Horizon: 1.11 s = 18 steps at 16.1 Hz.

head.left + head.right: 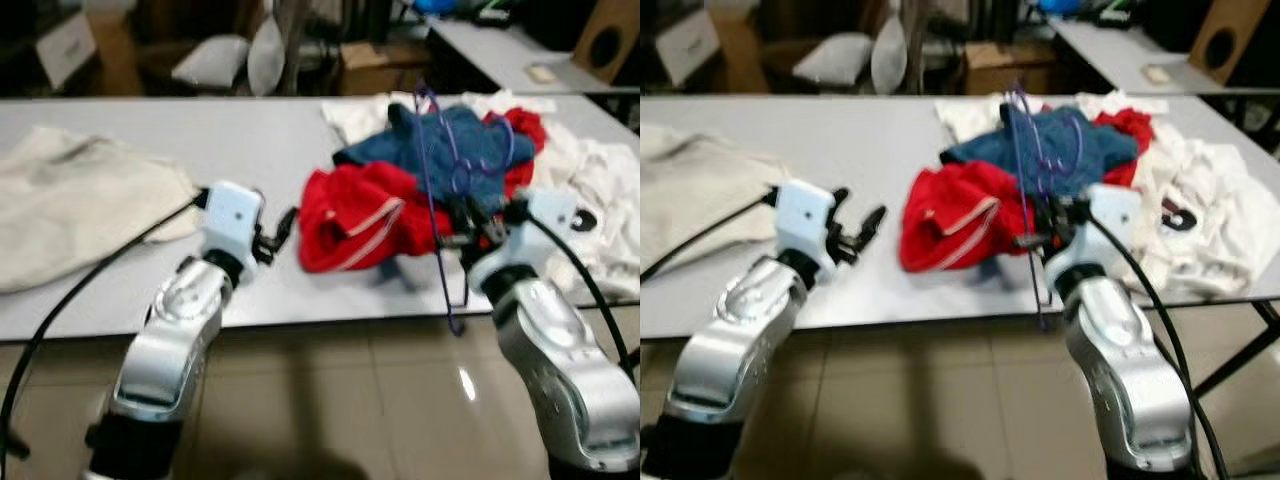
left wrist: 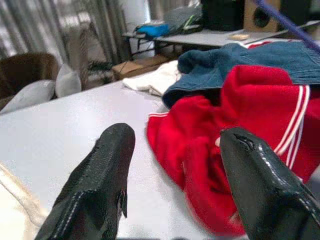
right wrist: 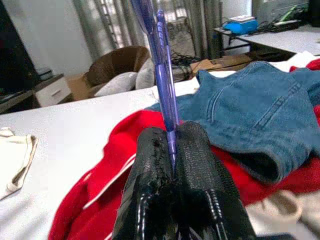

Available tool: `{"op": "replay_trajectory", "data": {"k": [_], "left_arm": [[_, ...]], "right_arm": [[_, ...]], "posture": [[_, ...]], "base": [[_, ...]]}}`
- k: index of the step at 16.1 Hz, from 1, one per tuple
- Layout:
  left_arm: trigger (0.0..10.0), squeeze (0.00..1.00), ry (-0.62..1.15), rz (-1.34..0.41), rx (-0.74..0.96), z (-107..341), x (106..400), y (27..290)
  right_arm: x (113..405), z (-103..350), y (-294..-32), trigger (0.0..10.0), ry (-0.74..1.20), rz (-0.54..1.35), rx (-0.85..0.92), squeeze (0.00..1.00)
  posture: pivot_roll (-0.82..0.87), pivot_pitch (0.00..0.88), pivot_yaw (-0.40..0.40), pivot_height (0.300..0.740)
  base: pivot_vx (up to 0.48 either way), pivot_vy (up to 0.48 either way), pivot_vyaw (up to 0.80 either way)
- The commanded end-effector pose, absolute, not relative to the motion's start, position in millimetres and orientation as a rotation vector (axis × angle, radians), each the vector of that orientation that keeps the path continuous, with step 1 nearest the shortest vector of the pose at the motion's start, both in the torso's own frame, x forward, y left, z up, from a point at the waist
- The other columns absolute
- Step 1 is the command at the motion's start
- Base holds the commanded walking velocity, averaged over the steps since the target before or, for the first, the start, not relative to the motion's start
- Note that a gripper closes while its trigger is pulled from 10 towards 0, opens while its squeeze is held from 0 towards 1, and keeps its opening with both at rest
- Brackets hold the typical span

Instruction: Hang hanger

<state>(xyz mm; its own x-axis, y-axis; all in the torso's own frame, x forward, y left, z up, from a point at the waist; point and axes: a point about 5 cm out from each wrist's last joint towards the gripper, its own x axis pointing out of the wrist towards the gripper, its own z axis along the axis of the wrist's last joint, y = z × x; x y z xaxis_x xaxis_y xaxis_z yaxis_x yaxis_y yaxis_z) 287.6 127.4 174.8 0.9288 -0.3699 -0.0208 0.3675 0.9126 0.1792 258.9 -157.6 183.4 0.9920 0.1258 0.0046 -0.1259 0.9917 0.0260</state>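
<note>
Purple wire hanger (image 1: 434,160) upright at frame centre-right, pinched by right pincer (image 3: 172,150) | left pincer (image 2: 175,165) spread beside red garment (image 1: 355,215) | grey desk (image 1: 200,130)

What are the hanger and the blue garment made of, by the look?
Hanger: thin purple rod held in the right gripper, smooth and glossy, probably plastic or plastic-coated wire; cannot tell which. Blue garment: looks like denim, matte woven surface with visible seams and stitching.
</note>
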Motion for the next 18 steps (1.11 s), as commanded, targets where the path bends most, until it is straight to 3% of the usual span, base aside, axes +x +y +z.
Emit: {"op": "replay_trajectory", "data": {"k": [1, 10, 17, 18], "left_arm": [[10.0, 0.0, 0.006, -0.34, 0.197, 169.5, 285.3, 137.8], [10.0, 0.0, 0.0, -0.331, 0.19, 166.5, 288.2, 130.2], [10.0, 0.0, 0.039, -0.326, 0.211, 158.8, 284.0, 140.6], [10.0, 0.0, 0.044, -0.335, 0.215, 159.0, 289.0, 139.8]], "right_arm": [[257.7, 188.1, -154.1, 10.0, -0.035, 0.14, 0.028, 0.0], [263.6, 176.4, -146.6, 10.0, -0.007, 0.155, 0.033, 0.0], [257.1, 162.6, -158.6, 10.0, 0.047, 0.117, 0.009, 0.0], [256.3, 163.3, -161.4, 10.0, 0.047, 0.11, -0.004, 0.0]], "posture": [[-0.01, 0.0, -0.027, 0.74], [0.0, 0.0, -0.064, 0.74], [0.0, 0.0, -0.036, 0.74], [-0.02, 0.0, -0.004, 0.74]], "base": [[0.0, 0.345, 0.0], [0.0, 0.345, 0.0], [0.0, 0.346, 0.0], [0.0, 0.345, 0.0]]}}
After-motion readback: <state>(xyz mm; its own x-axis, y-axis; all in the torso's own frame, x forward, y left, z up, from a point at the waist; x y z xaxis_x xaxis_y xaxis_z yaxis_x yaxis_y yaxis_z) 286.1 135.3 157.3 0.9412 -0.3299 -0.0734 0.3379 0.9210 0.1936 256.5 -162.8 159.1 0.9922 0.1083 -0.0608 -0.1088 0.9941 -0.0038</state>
